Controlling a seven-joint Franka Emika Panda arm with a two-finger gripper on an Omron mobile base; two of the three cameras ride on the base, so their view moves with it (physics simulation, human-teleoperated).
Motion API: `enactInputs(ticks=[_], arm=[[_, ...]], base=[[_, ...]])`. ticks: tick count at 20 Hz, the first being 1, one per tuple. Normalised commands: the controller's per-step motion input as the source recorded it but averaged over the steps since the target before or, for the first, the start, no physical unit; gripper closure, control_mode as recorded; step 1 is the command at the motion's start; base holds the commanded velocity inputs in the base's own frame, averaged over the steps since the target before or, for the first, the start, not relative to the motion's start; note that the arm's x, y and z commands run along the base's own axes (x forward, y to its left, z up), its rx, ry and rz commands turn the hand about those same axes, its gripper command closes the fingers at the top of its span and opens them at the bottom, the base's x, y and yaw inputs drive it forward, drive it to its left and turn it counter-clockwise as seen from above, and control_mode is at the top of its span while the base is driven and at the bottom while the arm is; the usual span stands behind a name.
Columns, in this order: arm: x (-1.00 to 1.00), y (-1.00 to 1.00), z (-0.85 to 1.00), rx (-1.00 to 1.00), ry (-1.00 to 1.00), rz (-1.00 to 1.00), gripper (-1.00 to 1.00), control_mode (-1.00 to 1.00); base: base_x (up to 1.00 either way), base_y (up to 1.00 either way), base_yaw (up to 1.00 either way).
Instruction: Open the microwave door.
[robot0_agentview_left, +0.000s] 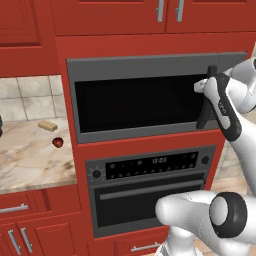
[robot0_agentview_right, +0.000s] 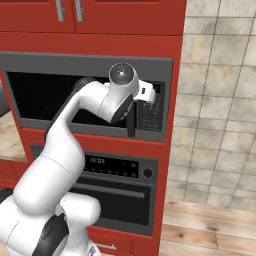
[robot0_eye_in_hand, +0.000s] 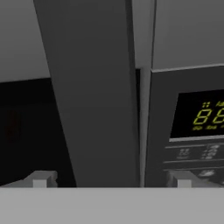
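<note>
Both my fingertips (robot0_eye_in_hand: 41, 178) stand wide open astride the handle (robot0_eye_in_hand: 94, 96) at frame centre, holding nothing. If I pull before closing, I judge they would slip off and leave the microwave door (robot0_agentview_left: 135, 102) shut.

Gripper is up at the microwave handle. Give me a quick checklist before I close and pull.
1. Handle sits between the fingertips: ok, one tip shows on each side of the bar in the hand view.
2. Gripper open: ok, the tips stand wide apart.
3. Fingers touching the handle: cannot tell.
4. Microwave door shut: ok, it lies flush in the left base view.
5. Clear of the keypad: cannot tell; the right tip lies over it in the hand view.
6. Swing path: cannot tell; the arm crosses in front of the door.
</note>
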Motion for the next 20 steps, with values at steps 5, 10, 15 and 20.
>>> enactInputs(ticks=[5,10,15,20], arm=[[0.51,-0.08,-0.31,0.00,-0.12,0.00,-1.00,-1.00],[0.40,-0.07,-0.45,0.00,-0.17,0.00,-1.00,-1.00],[0.26,0.00,-0.16,0.00,-0.03,0.00,1.00,-1.00],[-0.28,0.00,-0.01,0.00,0.18,0.01,1.00,-1.00]], base=[[0.00,0.00,0.00],[0.00,0.00,0.00],[0.00,0.00,0.00],[0.00,0.00,0.00]])
